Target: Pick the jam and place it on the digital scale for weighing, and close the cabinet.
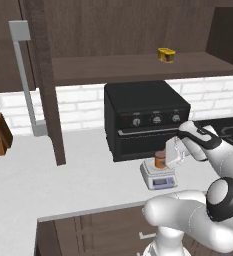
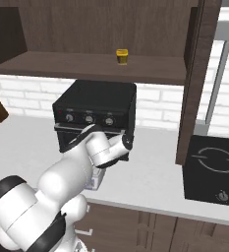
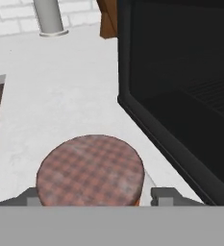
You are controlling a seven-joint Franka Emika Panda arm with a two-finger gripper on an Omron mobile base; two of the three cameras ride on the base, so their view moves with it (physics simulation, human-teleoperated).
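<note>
The jam (image 1: 160, 159) stands upright on the digital scale (image 1: 159, 177), lower right of centre in the left base view, on the tabletop (image 1: 63, 180) before the black oven (image 1: 145, 117). The gripper (image 1: 174, 152) sits around the jar; in the hand view its jaws flank the checked lid, seemingly just spread off it. Best to lift straight up without nudging it, clear of the oven front. The cabinet (image 1: 50, 85) door, upper left, remains ajar; a yellow object (image 1: 166, 54) sits on its shelf.

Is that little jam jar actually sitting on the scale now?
Touching. In the left base view the jam stands upright on the flat plate of the digital scale, its base meeting the plate with no gap beneath it.
</note>
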